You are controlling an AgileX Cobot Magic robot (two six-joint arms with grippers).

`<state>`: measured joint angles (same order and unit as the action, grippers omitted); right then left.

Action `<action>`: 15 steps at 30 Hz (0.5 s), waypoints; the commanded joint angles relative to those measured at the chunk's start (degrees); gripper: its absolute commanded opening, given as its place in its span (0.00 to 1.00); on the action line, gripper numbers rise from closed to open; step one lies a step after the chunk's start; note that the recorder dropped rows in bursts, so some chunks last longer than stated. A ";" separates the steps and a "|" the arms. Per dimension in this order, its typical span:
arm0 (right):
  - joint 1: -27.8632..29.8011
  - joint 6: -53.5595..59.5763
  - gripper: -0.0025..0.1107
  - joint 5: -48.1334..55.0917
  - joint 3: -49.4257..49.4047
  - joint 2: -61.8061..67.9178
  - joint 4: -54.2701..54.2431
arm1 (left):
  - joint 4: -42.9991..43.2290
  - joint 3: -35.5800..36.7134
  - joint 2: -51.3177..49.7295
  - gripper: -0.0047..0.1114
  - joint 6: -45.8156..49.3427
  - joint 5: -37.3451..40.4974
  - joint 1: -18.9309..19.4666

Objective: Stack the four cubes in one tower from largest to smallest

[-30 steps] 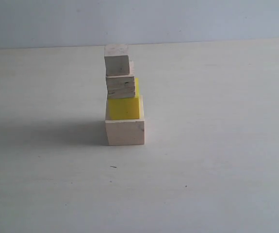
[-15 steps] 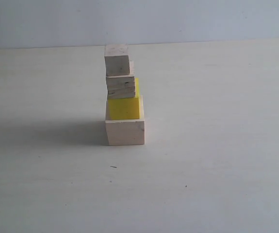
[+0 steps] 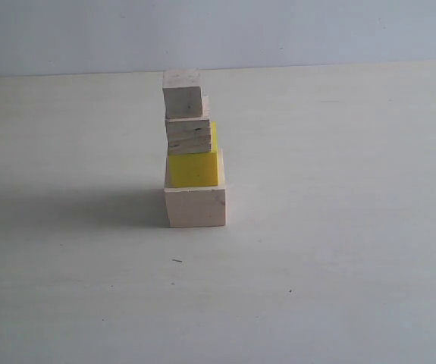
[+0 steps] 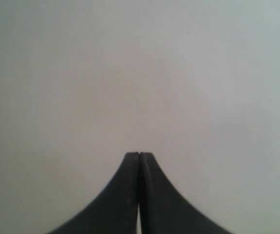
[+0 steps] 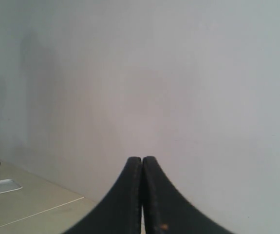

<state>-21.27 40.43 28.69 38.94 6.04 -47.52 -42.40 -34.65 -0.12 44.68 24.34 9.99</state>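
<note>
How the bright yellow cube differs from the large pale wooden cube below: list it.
The bright yellow cube is coloured; the large pale wooden cube is bare wood. The yellow cube is smaller and rests on the pale one, which stands on the table. Both belong to one tower.

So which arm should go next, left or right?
Neither looks better placed. The tower already stands finished, biggest at the bottom, smallest on top. The left pincer and the right pincer are both shut, and neither is near it.
</note>
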 commanded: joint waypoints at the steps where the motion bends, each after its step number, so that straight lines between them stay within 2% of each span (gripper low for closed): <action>1: -0.02 -0.05 0.02 -0.04 -0.44 -0.27 -0.03 | 0.65 5.76 0.12 0.04 0.06 0.37 -0.30; 6: -0.02 -0.05 0.02 -0.04 -0.44 -0.27 -0.03 | -2.42 14.96 0.12 0.04 -0.38 0.00 -3.28; 8: -0.02 -0.05 0.02 -0.04 -0.44 -0.27 -0.03 | -4.68 19.37 0.12 0.04 -0.38 -2.40 -5.65; 10: -0.02 -0.05 0.02 -0.04 -0.44 -0.27 -0.03 | -4.90 21.89 0.12 0.04 -0.25 -4.61 -6.01; 15: -0.02 -0.05 0.02 -0.04 -0.44 -0.27 -0.03 | -6.36 22.32 0.12 0.04 -0.08 -4.80 -6.01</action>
<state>-21.27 40.43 28.69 38.94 6.04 -47.52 -47.09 -12.51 -0.22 44.54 20.69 4.31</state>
